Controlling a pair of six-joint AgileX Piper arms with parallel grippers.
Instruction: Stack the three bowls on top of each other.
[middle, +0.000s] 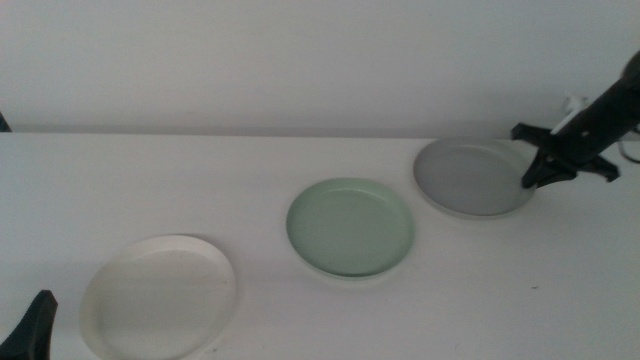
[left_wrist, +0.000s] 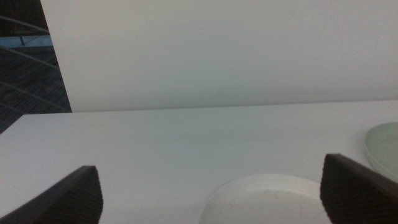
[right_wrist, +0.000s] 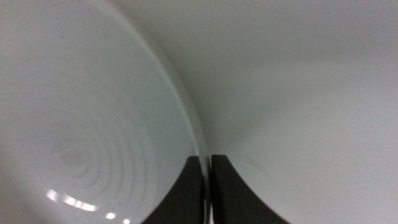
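Three shallow bowls lie apart on the white table (middle: 150, 180). The white bowl (middle: 158, 297) is at the front left, the mint green bowl (middle: 350, 227) in the middle, and the grey bowl (middle: 470, 177) at the back right. My right gripper (middle: 532, 175) is at the grey bowl's right rim. In the right wrist view its jaws (right_wrist: 206, 163) are shut on the thin rim of the grey bowl (right_wrist: 81, 124). My left gripper (middle: 35, 325) waits open at the front left, next to the white bowl (left_wrist: 267, 199). The mint bowl's edge (left_wrist: 385, 146) also shows there.
A plain white wall stands behind the table. A white cable or small fitting (middle: 574, 102) sits at the back right, behind the right arm. Bare table lies between the bowls and along the back.
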